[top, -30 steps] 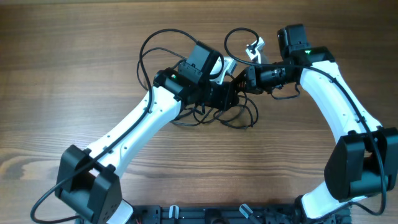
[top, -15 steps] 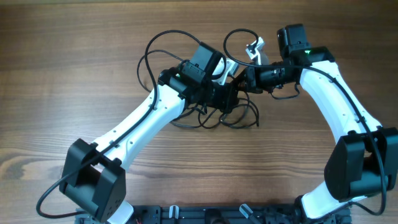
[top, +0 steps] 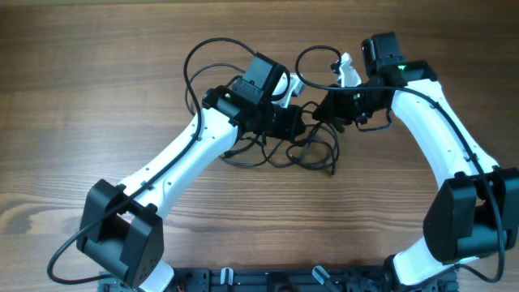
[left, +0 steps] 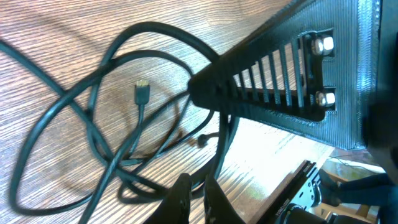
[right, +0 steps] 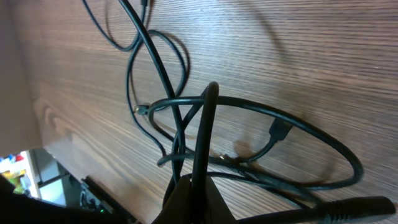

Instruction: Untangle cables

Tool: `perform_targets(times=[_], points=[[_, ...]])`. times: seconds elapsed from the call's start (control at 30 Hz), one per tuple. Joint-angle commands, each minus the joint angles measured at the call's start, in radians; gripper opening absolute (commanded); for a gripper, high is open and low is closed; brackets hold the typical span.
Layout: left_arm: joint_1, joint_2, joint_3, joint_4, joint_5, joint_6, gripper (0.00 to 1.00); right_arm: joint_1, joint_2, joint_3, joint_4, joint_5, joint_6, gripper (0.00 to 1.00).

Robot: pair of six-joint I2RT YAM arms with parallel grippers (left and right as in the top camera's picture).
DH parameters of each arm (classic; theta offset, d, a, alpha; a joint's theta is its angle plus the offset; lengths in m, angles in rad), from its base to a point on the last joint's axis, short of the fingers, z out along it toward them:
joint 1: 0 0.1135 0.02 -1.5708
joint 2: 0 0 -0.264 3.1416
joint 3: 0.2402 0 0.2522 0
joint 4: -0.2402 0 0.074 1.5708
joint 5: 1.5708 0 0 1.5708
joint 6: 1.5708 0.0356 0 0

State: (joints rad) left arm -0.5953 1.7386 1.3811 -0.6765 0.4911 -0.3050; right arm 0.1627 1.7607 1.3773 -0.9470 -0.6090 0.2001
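Note:
Several thin black cables (top: 280,150) lie tangled on the wooden table between my two arms, with loops reaching up-left (top: 199,61) and up-middle (top: 312,57). My left gripper (top: 298,123) sits over the tangle, and its jaws (left: 196,199) are nearly closed. A small plug (left: 142,87) lies on the wood nearby. My right gripper (top: 322,112) faces the left one closely. Its jaws (right: 194,190) are shut on a cable (right: 205,124) that bends over in a slack loop. Another plug (right: 280,129) lies inside a wide loop.
The right gripper's ribbed finger (left: 273,81) fills the upper right of the left wrist view, very close. A loose cable end (top: 331,170) points toward the front of the table (top: 97,97). The arm bases stand at the front edge.
The right gripper has pulled slightly right and back with its cable, and the left gripper has barely moved. The tangle between them has spread out and a cable end has swung toward the front.

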Motion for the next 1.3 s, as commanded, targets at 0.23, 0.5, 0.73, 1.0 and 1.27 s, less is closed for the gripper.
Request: perform_targets(times=[0.23,0.5,0.73,1.0,1.27], points=[[-0.011,0.01,-0.008,0.012,-0.008,-0.024,0.28,-0.003,-0.025,0.021,-0.005,0.032,0.01,0.04],[-0.056,0.014,-0.008,0.043,-0.009,-0.013,0.32,-0.003,-0.025,0.021,-0.005,0.032,0.009,0.04],[-0.056,0.071,-0.008,0.058,-0.01,-0.013,0.2,-0.003,-0.025,0.021,-0.005,0.033,0.009,0.04],[-0.051,0.091,-0.008,0.09,-0.021,-0.014,0.11,-0.003,-0.025,0.021,-0.006,0.033,0.008,0.04],[-0.046,0.091,-0.008,0.09,-0.016,-0.045,0.04,-0.003,-0.025,0.021,-0.007,0.033,0.002,0.05]])
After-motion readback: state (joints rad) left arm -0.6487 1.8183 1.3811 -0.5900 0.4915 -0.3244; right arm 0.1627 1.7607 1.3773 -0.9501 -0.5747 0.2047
